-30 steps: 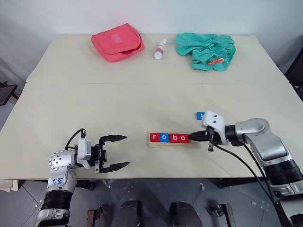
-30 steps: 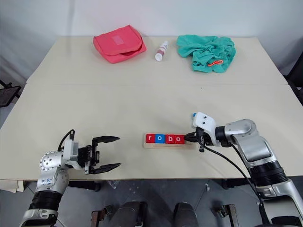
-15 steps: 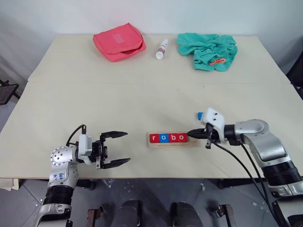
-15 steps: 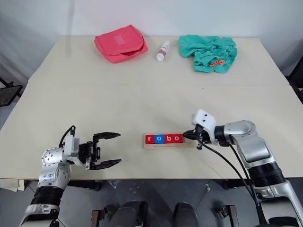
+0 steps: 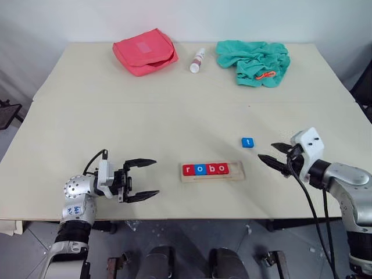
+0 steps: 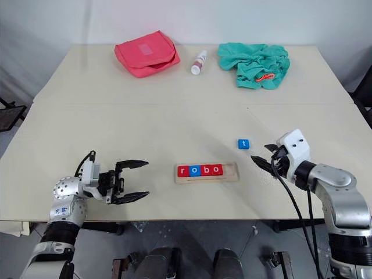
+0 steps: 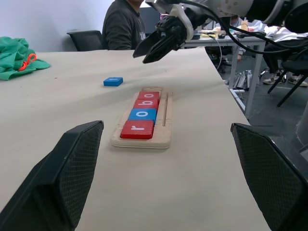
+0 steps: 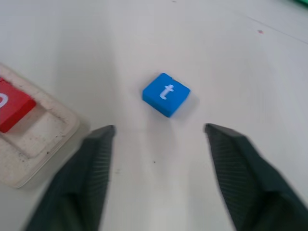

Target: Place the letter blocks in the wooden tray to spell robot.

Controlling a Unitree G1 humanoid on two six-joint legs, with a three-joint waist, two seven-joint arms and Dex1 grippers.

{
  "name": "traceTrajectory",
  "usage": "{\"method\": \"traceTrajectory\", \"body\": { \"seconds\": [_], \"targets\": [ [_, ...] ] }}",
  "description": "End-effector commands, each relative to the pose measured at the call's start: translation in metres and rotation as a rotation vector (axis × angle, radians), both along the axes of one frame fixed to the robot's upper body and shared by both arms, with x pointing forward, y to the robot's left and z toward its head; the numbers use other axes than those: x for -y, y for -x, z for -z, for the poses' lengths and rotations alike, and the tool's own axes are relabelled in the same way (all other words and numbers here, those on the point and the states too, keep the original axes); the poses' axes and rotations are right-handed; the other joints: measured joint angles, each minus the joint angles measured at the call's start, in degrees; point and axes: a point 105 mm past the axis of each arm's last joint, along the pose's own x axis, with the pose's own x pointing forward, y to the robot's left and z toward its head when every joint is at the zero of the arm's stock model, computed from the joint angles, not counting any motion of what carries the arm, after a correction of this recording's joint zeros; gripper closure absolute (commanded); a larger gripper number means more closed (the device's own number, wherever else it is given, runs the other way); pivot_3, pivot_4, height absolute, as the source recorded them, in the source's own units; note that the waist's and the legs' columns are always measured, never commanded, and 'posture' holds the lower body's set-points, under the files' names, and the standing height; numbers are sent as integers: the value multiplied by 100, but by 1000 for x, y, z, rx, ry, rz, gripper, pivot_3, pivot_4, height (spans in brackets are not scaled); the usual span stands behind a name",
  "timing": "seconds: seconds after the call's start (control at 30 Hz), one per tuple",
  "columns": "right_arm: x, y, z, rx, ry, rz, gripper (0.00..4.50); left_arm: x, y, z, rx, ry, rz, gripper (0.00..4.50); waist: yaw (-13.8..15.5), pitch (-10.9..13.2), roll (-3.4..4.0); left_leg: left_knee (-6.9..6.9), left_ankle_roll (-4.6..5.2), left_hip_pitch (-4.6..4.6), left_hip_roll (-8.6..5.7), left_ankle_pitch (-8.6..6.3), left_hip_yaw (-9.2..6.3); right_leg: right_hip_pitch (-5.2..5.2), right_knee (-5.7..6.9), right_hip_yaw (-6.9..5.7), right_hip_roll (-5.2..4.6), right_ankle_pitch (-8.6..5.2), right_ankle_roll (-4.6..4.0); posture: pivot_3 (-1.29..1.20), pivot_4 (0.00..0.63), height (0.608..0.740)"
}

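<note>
The blue t block (image 6: 243, 143) lies flat and alone on the counter (image 6: 174, 116), letter up, just beyond the right end of the wooden tray (image 6: 206, 171) and between the tray and my right hand (image 6: 264, 156); the tray already carries four blocks reading r, o, b, o (image 5: 205, 169), packed toward its left end, with the last slot at the right end bare; my right hand hangs open and empty, fingers spread with the t block lying ahead of the gap between them; my left hand (image 5: 141, 179) is open too, holding nothing, well off to the left of the tray; I judge the t block to be light, rigid and smooth-faced, thin enough that a careless pinch could skate it across the counter or flip it; so I would take it by two opposite side edges, fingers low against the counter, and square the grip first, since the block sits turned at an angle to my fingers; it should not be fragile, but a light tile can twist in the fingers and land crooked in the shallow groove; nothing stands between my right hand and the block; the tray's rounded end is near, so a sweep too far left could nudge the tray and disturb the seated letters; the pink pouch (image 5: 145, 51), the small white bottle (image 5: 197, 60) and the crumpled green cloth (image 5: 253, 61) lie at the far edge of the counter, well apart from all of this.
</note>
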Motion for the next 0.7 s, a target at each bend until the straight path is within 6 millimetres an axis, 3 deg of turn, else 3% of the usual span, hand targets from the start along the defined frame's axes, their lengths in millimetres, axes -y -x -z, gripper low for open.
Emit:
{"method": "traceTrajectory", "body": {
  "seconds": [0.03,0.4,0.7],
  "targets": [
    [-6,3,-14,61,-62,44,167,-1,4,-3,20,-26,67,0,-2,0,0,0,0,0,0,0,1,0,0,1,0,0,0,0,150,740],
    [-48,-19,4,-21,-239,172,77,1,7,-5,28,-27,89,0,-15,0,0,-5,-1,2,-1,0,-2,-6,6,6,1,0,0,0,150,740],
    [-40,-57,13,28,-203,303,77,-3,15,-5,31,-30,72,0,-44,0,1,-8,0,3,-4,0,0,-11,10,9,0,0,0,0,150,740]
  ]
}}
